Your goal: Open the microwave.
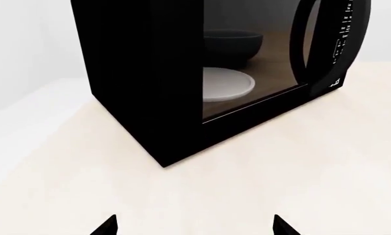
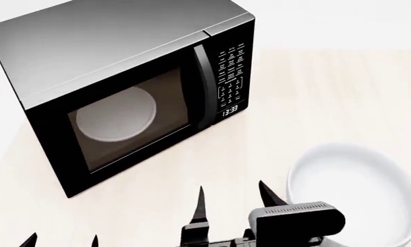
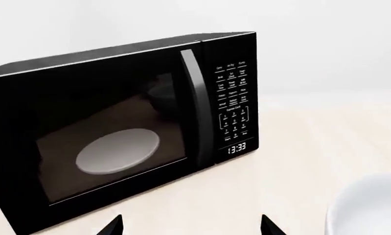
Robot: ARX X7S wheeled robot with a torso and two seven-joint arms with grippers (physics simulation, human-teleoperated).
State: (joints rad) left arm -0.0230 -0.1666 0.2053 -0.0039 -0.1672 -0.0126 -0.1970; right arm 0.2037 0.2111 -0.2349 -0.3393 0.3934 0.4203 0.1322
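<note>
Left gripper [image 2: 61, 241] is seen at near left edge, fingers apart, nothing held. Microwave [image 2: 123, 87] is set on pale surface [image 2: 328, 103], far left, door shut w/ handle [image 2: 201, 87] upright. Right gripper [image 2: 233, 198] is seen near centre, fingers spread, empty. White bowl [image 2: 359, 190] is placed near right.

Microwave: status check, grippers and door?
Both grippers, left and right, open, empty, short of the microwave. Door shut, handle untouched. White bowl beside right gripper, not blocking.
</note>
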